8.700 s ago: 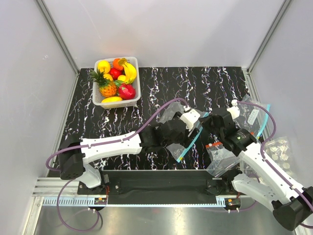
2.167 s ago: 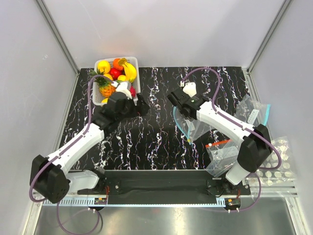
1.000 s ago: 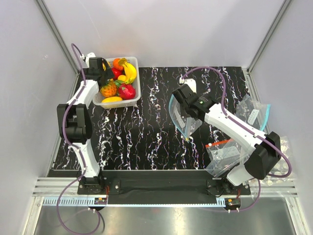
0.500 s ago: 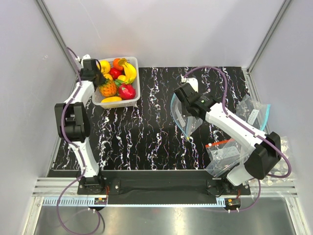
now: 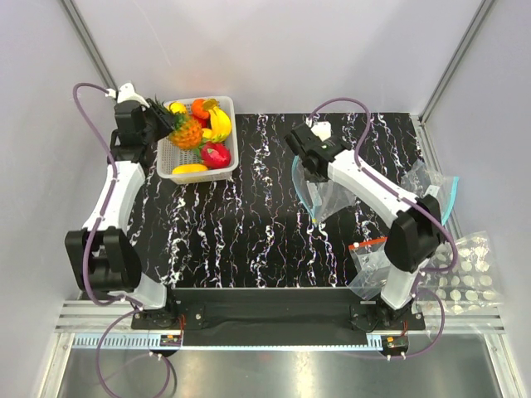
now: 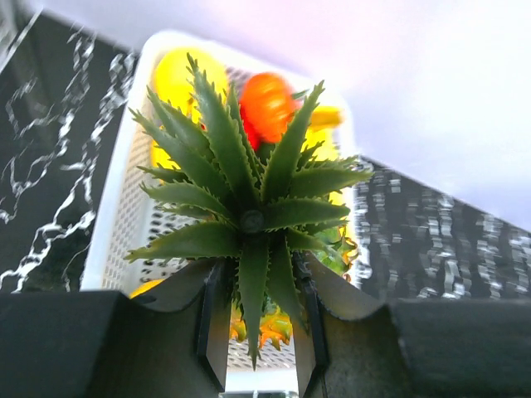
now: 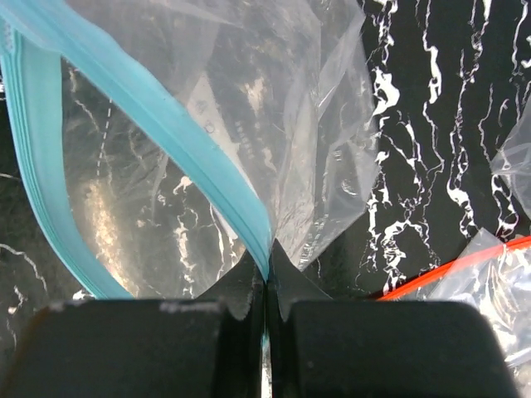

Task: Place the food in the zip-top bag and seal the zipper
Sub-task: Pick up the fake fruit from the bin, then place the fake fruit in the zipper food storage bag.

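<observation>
Far left, over the basket's (image 5: 235,133) left rim: left gripper (image 6: 257,282), clamped on the pineapple (image 5: 187,133) at the base of its green crown; orange body hangs tilted toward the basket, other fruit lying below it

Right of centre, above the table (image 5: 249,232): right gripper (image 7: 265,269), fingers pressed together on the zipper (image 7: 166,116) of the bag (image 5: 332,197); one lip is pinched, the other bows away to the left, so the mouth gapes; pouch droops onto the table

Near right: second bag with red strip (image 5: 377,261), lying flat, well apart from the held one

Handling, pineapple: judged light, hard and glossy; body likely slippery, crown leaves springy, so the fruit may swivel or slide in the pinch; the crown base is the surest hold

Handling, bag: judged thin, limp and crinkly; walls fold under any push; the zipper strip is the stiffest part and the place to grip; the free lip may sag shut before fruit arrives
</observation>
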Controlling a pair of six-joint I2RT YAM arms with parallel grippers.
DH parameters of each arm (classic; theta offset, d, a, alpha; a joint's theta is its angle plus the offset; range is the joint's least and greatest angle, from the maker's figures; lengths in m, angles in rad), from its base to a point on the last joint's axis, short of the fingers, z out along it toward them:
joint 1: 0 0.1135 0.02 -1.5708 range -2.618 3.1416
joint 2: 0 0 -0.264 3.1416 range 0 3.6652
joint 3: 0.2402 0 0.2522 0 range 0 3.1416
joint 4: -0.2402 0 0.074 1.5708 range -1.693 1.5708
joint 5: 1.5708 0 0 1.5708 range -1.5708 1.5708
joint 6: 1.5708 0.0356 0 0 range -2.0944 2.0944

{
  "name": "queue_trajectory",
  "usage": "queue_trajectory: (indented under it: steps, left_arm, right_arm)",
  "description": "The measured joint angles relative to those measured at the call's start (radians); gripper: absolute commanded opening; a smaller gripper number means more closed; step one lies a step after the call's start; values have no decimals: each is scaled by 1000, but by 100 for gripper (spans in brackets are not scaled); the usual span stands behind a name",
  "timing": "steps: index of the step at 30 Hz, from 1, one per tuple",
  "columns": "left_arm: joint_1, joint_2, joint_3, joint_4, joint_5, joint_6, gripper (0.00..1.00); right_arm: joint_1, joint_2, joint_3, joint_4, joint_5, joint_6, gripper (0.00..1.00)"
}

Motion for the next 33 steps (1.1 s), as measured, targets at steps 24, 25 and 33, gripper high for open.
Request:
queue_trajectory:
  steps: [24, 25, 33]
  left_arm:
    - [-324, -452, -401, 205, 267, -310, 0]
    - [-348, -462, -425, 235, 259, -336, 0]
    - [-502, -470, -560, 407, 108, -470, 0]
  right_arm:
    - [-36, 56, 33, -29, -92, 32, 0]
    - [-36, 55, 33, -29, -98, 32, 0]
    - [-36, 3, 33, -30, -133, 33, 0]
